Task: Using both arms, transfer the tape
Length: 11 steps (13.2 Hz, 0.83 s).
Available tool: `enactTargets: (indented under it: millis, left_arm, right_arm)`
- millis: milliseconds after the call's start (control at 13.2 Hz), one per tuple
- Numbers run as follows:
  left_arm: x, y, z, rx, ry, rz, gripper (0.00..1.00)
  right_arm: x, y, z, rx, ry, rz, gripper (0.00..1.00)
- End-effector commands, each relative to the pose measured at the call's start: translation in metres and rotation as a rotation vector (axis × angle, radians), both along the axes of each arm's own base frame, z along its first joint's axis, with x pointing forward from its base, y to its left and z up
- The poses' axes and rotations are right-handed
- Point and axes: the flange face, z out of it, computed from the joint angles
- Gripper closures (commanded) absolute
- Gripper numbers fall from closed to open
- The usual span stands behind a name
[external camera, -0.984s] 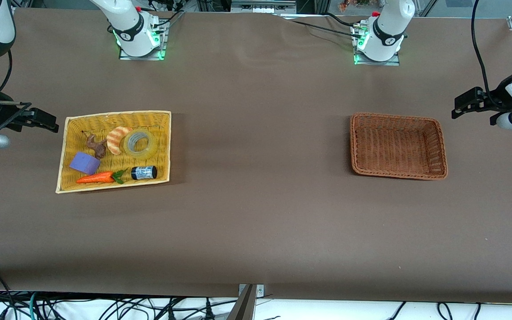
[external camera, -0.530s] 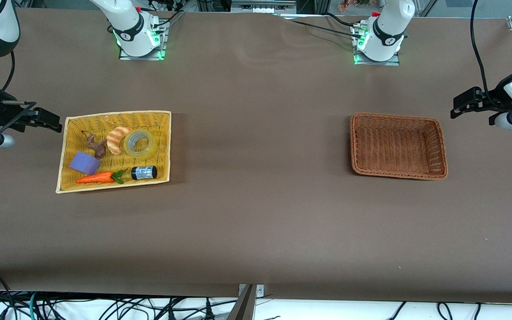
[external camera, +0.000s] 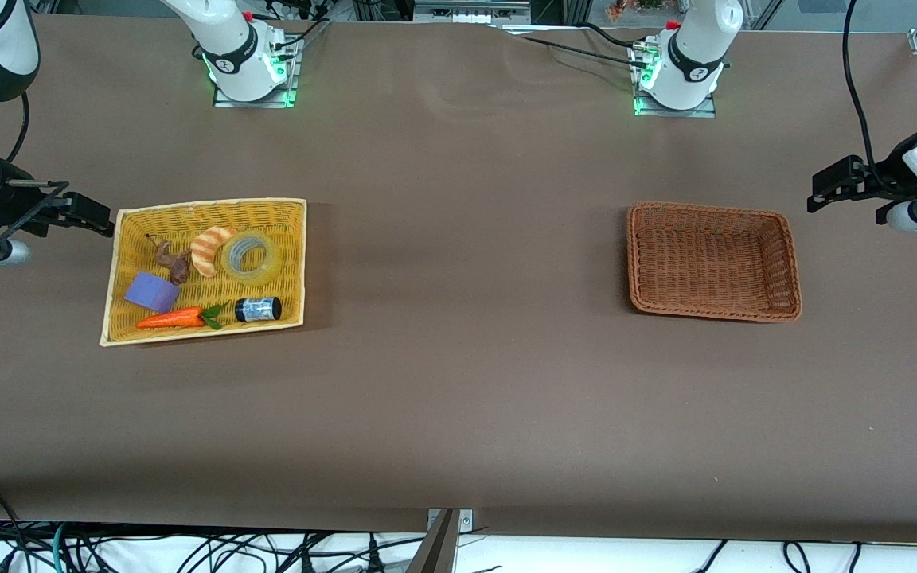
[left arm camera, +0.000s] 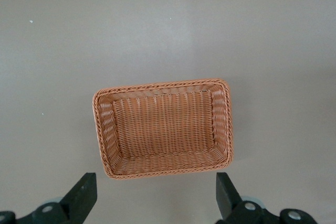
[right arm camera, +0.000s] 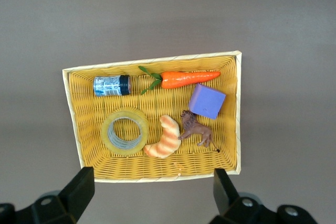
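The tape (external camera: 251, 256), a yellowish translucent ring with a grey core, lies flat in the yellow basket (external camera: 292, 263), beside the orange striped croissant toy (external camera: 210, 249); it also shows in the right wrist view (right arm camera: 125, 132). My right gripper (external camera: 84, 215) is open and empty, up in the air just outside the basket's edge toward the right arm's end of the table. My left gripper (external camera: 829, 185) is open and empty, up in the air beside the brown basket (external camera: 790, 263) at the left arm's end. The brown basket (left arm camera: 102, 129) is empty.
In the yellow basket (right arm camera: 73, 114) also lie a black-capped jar (external camera: 258, 309), a toy carrot (external camera: 172, 318), a purple block (external camera: 153, 292) and a small brown animal figure (external camera: 172, 261). Bare brown table (external camera: 466, 263) lies between the two baskets.
My right gripper has moved a little toward the yellow basket. My left gripper has barely moved. The things in the baskets are unchanged.
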Motion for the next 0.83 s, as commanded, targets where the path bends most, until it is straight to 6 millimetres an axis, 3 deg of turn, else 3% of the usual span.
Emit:
enactTargets:
  millis: [0,151,757]
  left_arm:
    - [0.003,0.003,0.003,0.022,-0.007,0.004,0.00]
    - [0.004,0.002,0.002,0.021,-0.006,0.001,0.00]
    - [0.004,-0.001,0.003,0.023,-0.008,-0.003,0.00]
  right_arm:
    - [-0.002,0.002,0.007,-0.007,-0.006,-0.001,0.00]
    - [-0.003,0.014,0.008,-0.009,-0.007,0.023,0.00]
    - [0.002,0.017,-0.002,-0.015,0.002,0.025,0.00]
